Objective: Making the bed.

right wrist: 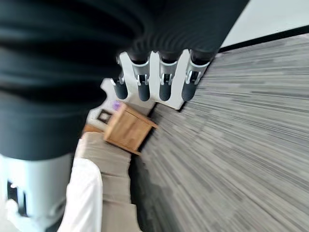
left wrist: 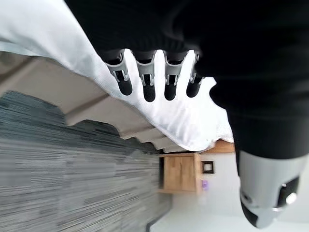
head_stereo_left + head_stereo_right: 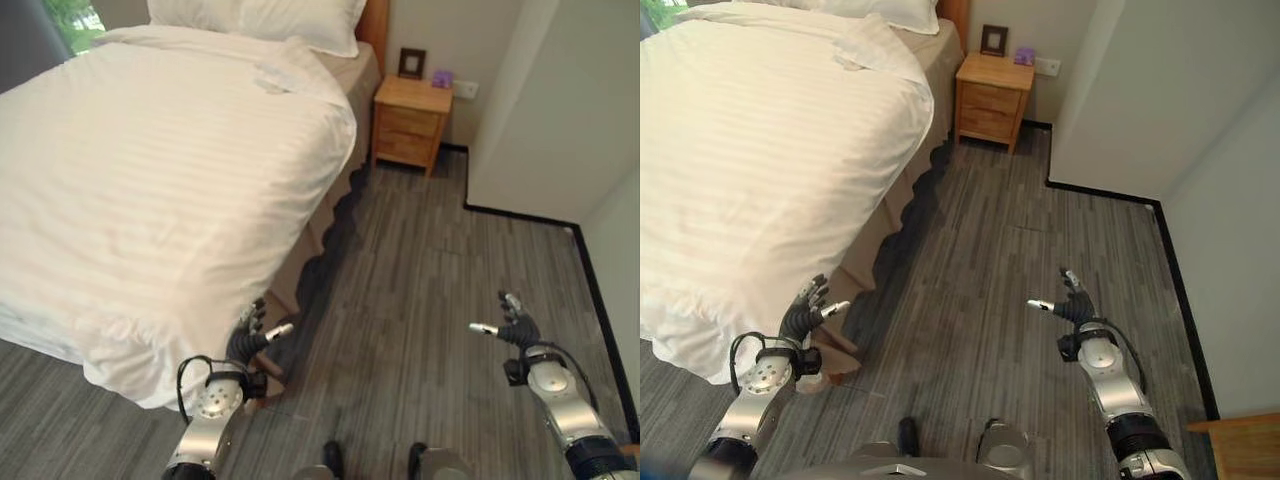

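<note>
Across the left side of the head views stretches the bed, covered by a white striped duvet that hangs over the near corner and the side edge, with a beige bed skirt showing beneath it along the side facing the open floor. White pillows lie at the headboard end, and a small folded-back patch of the duvet sits just below them near the bed's side edge facing the open floor. Beside the head of the bed stands a wooden nightstand with two closed drawer fronts; on its top rest a small dark picture frame and a small purple object, the two near each other but apart. What the drawers hold cannot be told. Grey wood-look flooring runs between the bed and a white wall with a dark baseboard. Down by the near corner of the bed, the left hand hovers just beside the hanging duvet, its fingers relaxed and slightly spread, holding nothing. Well apart from it, over bare floor, the right hand is raised with fingers loosely extended side by side and the thumb pointing out, also empty.
</note>
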You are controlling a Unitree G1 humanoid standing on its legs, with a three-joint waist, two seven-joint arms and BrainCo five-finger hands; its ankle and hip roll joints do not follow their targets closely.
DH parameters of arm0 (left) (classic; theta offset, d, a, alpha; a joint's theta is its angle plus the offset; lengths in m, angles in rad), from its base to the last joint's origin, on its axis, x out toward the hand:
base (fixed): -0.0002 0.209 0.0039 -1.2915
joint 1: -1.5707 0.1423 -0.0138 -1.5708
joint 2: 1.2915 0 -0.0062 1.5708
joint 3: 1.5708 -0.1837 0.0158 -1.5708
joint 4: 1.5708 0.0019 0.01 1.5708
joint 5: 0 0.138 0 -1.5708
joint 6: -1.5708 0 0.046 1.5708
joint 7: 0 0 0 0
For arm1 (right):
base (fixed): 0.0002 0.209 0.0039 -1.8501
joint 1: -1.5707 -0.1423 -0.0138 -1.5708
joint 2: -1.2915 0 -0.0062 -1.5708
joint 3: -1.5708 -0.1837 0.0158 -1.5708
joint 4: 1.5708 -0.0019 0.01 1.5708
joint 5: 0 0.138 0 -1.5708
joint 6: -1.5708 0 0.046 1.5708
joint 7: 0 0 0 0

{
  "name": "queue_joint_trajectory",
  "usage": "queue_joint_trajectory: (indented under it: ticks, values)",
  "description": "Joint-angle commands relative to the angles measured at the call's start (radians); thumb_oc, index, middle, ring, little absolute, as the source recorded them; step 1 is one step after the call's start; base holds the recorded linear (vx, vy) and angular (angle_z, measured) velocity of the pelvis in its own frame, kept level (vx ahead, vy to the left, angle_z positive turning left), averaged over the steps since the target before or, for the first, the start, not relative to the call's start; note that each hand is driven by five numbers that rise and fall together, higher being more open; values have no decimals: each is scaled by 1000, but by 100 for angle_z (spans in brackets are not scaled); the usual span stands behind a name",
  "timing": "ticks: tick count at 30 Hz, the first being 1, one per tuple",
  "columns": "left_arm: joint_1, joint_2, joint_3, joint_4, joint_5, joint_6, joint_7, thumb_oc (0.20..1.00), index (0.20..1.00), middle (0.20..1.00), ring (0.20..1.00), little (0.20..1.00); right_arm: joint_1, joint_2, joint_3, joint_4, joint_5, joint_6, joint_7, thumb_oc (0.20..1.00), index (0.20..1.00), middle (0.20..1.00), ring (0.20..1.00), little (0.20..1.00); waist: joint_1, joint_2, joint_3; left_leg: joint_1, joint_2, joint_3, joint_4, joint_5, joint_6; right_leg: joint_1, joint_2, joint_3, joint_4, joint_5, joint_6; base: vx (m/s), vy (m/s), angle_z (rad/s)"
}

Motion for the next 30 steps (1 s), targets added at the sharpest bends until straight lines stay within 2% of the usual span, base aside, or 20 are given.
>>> queue_joint_trajectory:
  ticks: [1,3,5,6,8,9,11,12,14,16,17,20,21,22,23,24,27,28,29,30]
  values:
    - [-60,28,33,-74,22,-70,29,1000,1000,1000,1000,1000,-57,-7,-36,-60,-2,-71,-66,1000,1000,1000,1000,1000,-18,-5,-3,134,23,12,12,-154,-61,-9,17,-39,-143,74,-20,340,-107,12]
    - [-59,17,48,-84,5,-76,38,1000,1000,1000,1000,1000,-45,8,-50,-105,-4,-78,-86,1000,1000,1000,1000,1000,-29,-11,-4,166,33,8,12,-180,-82,-49,16,-56,-288,117,-23,403,-159,2]
    - [-58,17,48,-85,5,-76,38,1000,1000,1000,1000,1000,-43,8,-51,-107,-5,-77,-86,1000,1000,1000,1000,1000,-29,-8,-4,168,38,8,12,-182,-84,-42,22,-59,-300,123,-23,250,-102,-9]
    - [-64,12,56,-89,7,-83,46,1000,1000,1000,1000,1000,-35,16,-58,-141,-10,-82,-93,1000,1000,1000,1000,1000,-38,-10,1,198,51,4,12,-205,-100,-87,8,-60,-347,147,-9,433,-172,5]
    - [-65,10,56,-90,12,-86,49,1000,1000,1000,1000,1000,-27,19,-57,-158,-16,-85,-90,1000,1000,1000,1000,1000,-43,-6,1,222,65,3,12,-224,-111,-104,5,-51,-360,158,-2,483,-204,17]
    - [-74,13,49,-85,22,-91,50,1000,1000,1000,1000,1000,-21,7,-51,-180,-26,-93,-85,1000,1000,1000,1000,1000,-52,-13,-7,257,78,-9,12,-258,-126,-111,-5,-21,-362,169,2,523,-241,12]
    - [-62,10,44,-87,24,-95,53,1000,1000,1000,1000,1000,-12,-12,-34,-184,-33,-100,-70,1000,1000,1000,1000,1000,-63,-8,-25,292,100,-18,15,-258,-138,-101,5,0,-332,176,-17,651,-262,20]
    - [-49,4,40,-87,17,-97,57,1000,1000,1000,1000,1000,-8,-24,-23,-182,-36,-99,-61,1000,1000,1000,1000,1000,-70,7,-27,285,131,-25,78,-236,-148,-104,25,13,-301,161,-35,580,-251,24]
    - [-36,-4,45,-95,1,-98,58,1000,1000,1000,1000,1000,-15,-42,2,-179,-44,-104,-52,1000,1000,1000,1000,1000,-61,26,-30,227,175,-34,258,-115,-161,-59,68,14,-288,125,-78,523,-324,17]
    - [-37,-2,41,-101,-16,-94,60,1000,1000,1000,1000,1000,-34,-60,19,-180,-44,-108,-56,1000,1000,1000,1000,1000,-43,11,-16,107,198,-64,532,22,-157,11,97,-4,-315,93,-137,458,-402,3]
    - [-39,0,37,-101,-18,-95,63,1000,1000,1000,1000,1000,-38,-63,25,-187,-37,-107,-52,1000,1000,1000,1000,1000,-36,3,-7,81,216,-50,607,41,-142,50,114,-5,-330,74,-158,444,-377,-8]
    - [-46,-4,28,-112,-24,-97,70,1000,1000,1000,1000,1000,-60,-77,36,-190,-34,-95,-45,1000,1000,1000,1000,1000,18,-44,36,-106,130,-32,772,-74,-109,144,106,30,-369,31,-167,451,-192,-3]
    - [-39,-11,27,-121,-26,-96,68,1000,1000,1000,1000,1000,-61,-80,39,-188,-39,-92,-41,1000,1000,1000,1000,1000,33,-48,42,-165,102,-19,763,-102,-107,163,103,39,-373,17,-160,571,14,-29]
    - [-15,-26,27,-141,-17,-92,55,1000,1000,1000,1000,1000,-54,-76,42,-186,-41,-90,-34,1000,1000,1000,1000,1000,59,-45,42,-236,58,28,610,-145,-81,204,105,63,-373,-14,-145,444,38,-42]
    - [-15,-26,27,-142,-17,-91,55,1000,1000,1000,1000,1000,-54,-76,41,-187,-41,-90,-34,1000,1000,1000,1000,1000,60,-49,39,-234,53,32,600,-138,-78,201,100,64,-373,-12,-144,515,80,-36]
    - [1,-28,30,-152,-13,-89,49,1000,1000,1000,1000,1000,-50,-77,44,-182,-39,-91,-33,1000,1000,1000,1000,1000,71,-42,39,-254,41,48,501,-135,-68,227,110,73,-373,-36,-138,368,71,-24]
    - [31,-33,27,-158,-3,-79,38,1000,1000,1000,1000,1000,-48,-77,53,-164,-46,-95,-30,1000,1000,1000,1000,1000,103,-15,38,-283,34,67,144,25,-91,309,157,90,-373,-96,-129,513,96,-21]
    - [31,-33,27,-158,-2,-79,38,1000,1000,1000,1000,1000,-48,-78,53,-163,-46,-96,-30,1000,1000,1000,1000,1000,103,-14,38,-279,33,68,133,34,-91,308,157,91,-373,-95,-129,546,102,-35]
    - [24,-33,19,-148,2,-76,41,1000,1000,1000,1000,1000,-61,-77,54,-143,-45,-99,-41,1000,1000,1000,1000,1000,117,-18,45,-341,61,90,12,64,-108,362,160,89,-373,-125,-125,545,114,-42]
    - [22,-32,19,-145,1,-75,41,1000,1000,1000,1000,1000,-64,-78,53,-141,-43,-100,-43,1000,1000,1000,1000,1000,119,-24,45,-370,72,95,12,43,-113,390,160,92,-373,-142,-121,711,163,-41]
